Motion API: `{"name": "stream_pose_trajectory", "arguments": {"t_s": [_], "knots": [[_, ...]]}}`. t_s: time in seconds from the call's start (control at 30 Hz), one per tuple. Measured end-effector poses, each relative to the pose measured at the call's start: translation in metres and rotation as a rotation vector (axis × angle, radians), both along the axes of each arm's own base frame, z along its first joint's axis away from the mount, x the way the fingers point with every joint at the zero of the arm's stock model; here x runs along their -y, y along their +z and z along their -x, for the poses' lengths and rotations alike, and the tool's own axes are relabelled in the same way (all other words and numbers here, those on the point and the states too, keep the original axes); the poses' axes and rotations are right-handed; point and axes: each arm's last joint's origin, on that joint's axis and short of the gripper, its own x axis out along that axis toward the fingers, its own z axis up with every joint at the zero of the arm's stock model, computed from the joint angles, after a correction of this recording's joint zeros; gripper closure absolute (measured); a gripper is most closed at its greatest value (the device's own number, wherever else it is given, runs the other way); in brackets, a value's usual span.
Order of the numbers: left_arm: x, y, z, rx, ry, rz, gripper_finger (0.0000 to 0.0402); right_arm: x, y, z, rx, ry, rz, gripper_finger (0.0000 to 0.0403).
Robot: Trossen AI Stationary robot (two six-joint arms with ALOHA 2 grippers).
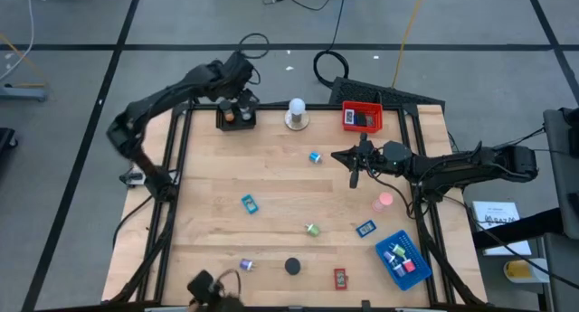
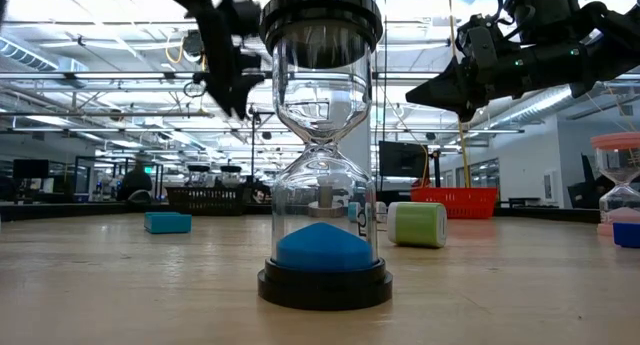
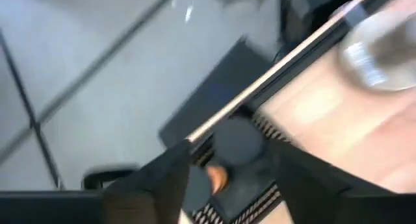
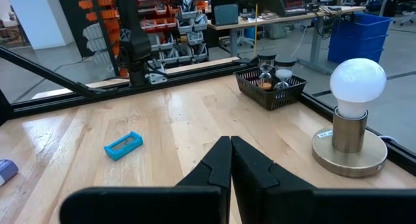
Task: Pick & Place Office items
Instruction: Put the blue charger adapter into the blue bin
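Two: left jaws spread above black tray (image 1: pixel 223 124), right jaws closed near red tray (image 1: pixel 347 108).

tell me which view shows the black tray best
The right wrist view: the black tray sits in clear sight, its mesh walls and the hourglasses inside plain. The high view shows it small, partly under the left gripper. The left wrist view shows a blurred corner. The low view shows it far off.

Industrial robotics lab: parts-bin shelving (image 4: pixel 166 19), workbenches (image 4: pixel 286 16), open truss ceiling (image 2: pixel 90 75).
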Motion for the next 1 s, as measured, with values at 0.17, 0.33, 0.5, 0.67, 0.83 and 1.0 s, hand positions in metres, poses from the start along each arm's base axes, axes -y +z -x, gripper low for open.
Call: {"name": "stream_pose_trajectory", "arguments": {"t_s": [0.17, 0.33, 0.5, 0.67, 0.83, 1.0], "knots": [[0.051, -0.004, 0.006, 0.220, -0.240, -0.078, 0.0289, 0.000, 0.000, 0.000, 0.000, 0.000, 0.000, 0.0403], [0.095, -0.041, 0.015, 0.467, -0.452, -0.055, 0.0367, 0.000, 0.000, 0.000, 0.000, -0.003, 0.000, 0.0403], [0.123, -0.082, 0.018, 0.587, -0.460, 0.046, 0.0395, 0.000, 0.000, 0.000, 0.012, -0.005, -0.039, 0.0403], [0.158, -0.129, 0.019, 0.754, -0.654, -0.074, 0.0396, 0.000, 0.001, 0.000, 0.029, -0.009, -0.087, 0.0403], [0.178, -0.146, 0.035, 0.994, -0.742, -0.220, 0.0389, 0.001, 0.002, -0.004, -0.022, -0.039, -0.134, 0.0403], [0.186, -0.151, 0.042, 1.041, -0.773, -0.235, 0.0380, -0.003, 0.013, -0.017, -0.211, -0.177, -0.124, 0.0403]]}}
